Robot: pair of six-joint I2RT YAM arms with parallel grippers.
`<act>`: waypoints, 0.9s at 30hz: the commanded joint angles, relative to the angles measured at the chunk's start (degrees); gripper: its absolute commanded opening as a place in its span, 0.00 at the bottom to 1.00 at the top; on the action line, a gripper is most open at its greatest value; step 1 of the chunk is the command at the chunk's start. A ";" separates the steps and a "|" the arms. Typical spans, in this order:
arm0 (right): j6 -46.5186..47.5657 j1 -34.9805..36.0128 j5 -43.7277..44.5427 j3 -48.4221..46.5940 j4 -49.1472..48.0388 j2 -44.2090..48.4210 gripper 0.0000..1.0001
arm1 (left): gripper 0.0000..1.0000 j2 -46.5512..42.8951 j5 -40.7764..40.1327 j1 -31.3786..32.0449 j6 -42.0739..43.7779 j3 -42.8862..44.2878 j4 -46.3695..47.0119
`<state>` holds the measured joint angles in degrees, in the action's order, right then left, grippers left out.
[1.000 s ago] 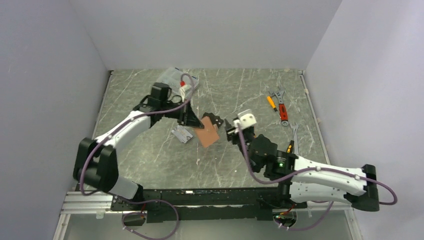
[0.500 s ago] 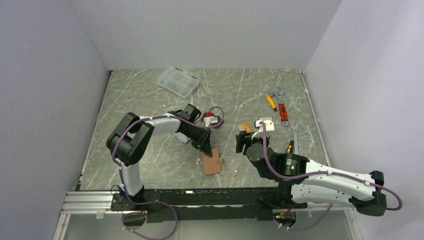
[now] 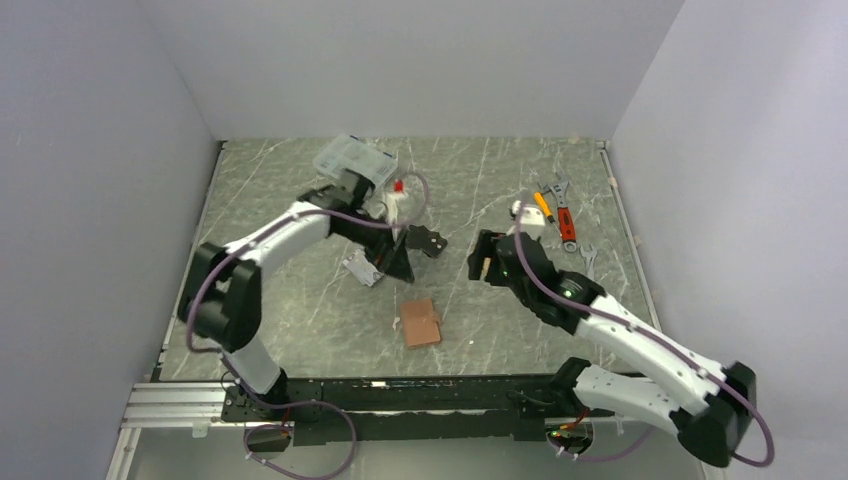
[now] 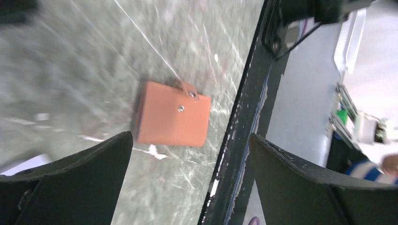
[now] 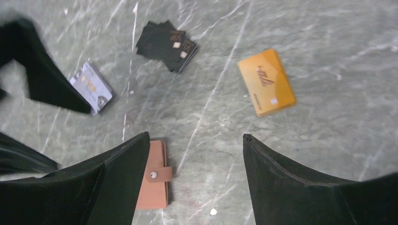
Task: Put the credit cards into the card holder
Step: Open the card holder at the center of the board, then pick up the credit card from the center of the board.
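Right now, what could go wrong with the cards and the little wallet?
The card holder looks unsnapped but still shut, so a card could bump it instead of sliding in.
It lies close to the front edge of the table; a nudge might push it off.
The orange card lies flat on the table, so jaws may slip off it.

card holder [image 3: 421, 322]: closed, flat | silver card [image 5: 91, 87], black card [image 5: 167, 44], orange card [image 5: 266, 82]: flat, outside holder, apart
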<state>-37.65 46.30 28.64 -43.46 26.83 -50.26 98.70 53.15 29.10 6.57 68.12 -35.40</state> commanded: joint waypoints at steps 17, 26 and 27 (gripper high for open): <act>2.17 -3.37 -40.65 -25.43 -22.72 -47.22 0.89 | 0.81 -11.94 -10.43 -26.49 13.62 -3.56 0.16; -2.95 -3.50 -44.51 -26.65 -29.56 -57.49 0.76 | 0.81 -12.91 -22.84 -23.47 22.55 -9.40 10.44; -3.47 -3.51 -44.83 -26.74 -30.30 -58.42 0.75 | 0.81 -13.18 -23.93 -22.49 23.28 -10.17 11.46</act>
<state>-37.69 42.92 -13.15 -67.29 3.75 -106.65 87.39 34.79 3.86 24.45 59.68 -30.83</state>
